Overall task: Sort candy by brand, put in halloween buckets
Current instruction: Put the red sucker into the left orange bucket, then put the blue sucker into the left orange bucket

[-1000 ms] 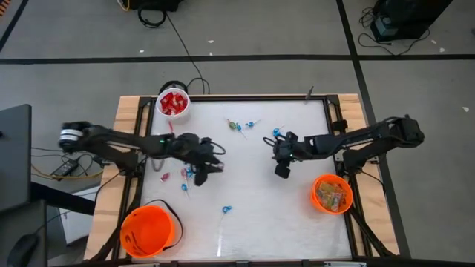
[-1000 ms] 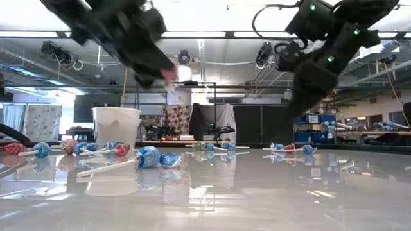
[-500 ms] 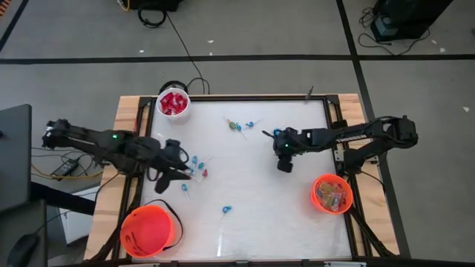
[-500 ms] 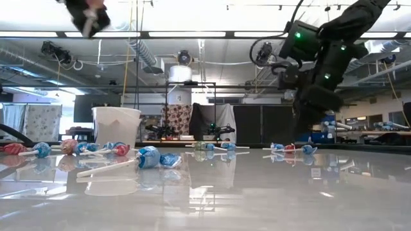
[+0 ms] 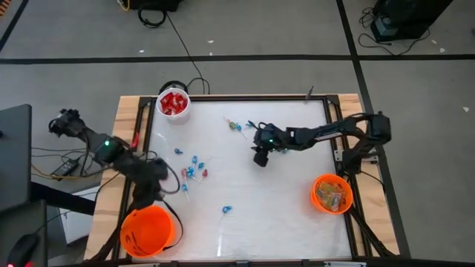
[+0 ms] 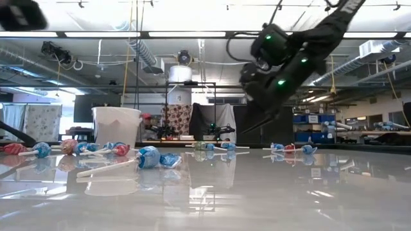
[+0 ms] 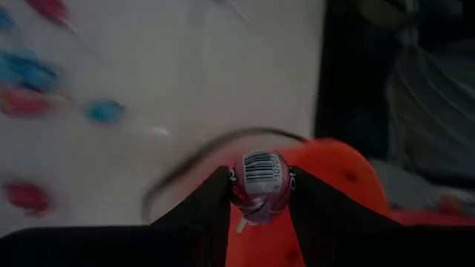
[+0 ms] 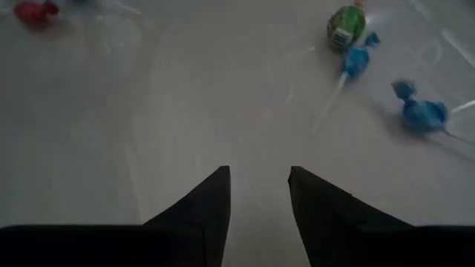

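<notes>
- Left pincer (image 7: 260, 194) is clamped on a pink-wrapped lollipop (image 7: 259, 176), its barcode facing the wrist camera; the orange bucket (image 7: 338, 174) sits directly beyond and below the fingertips.
- In the high view the left pincer (image 5: 146, 194) is just short of that bucket's (image 5: 150, 231) rim, so we judge the step to be the drop.
- To do it well, we centre over the bucket's mouth before letting go, clear of the black handle (image 7: 215, 148), so that the stick cannot catch on it.
- Right pincer (image 8: 258, 178) is parted and empty above bare worktop (image 8: 185, 111); a green lollipop (image 8: 346, 25) and blue lollipops (image 8: 423, 113) lie ahead of its tips.
- The second orange bucket (image 5: 331, 193) and the white cup (image 5: 173, 102) of red packets stand well apart from both pincers.
</notes>
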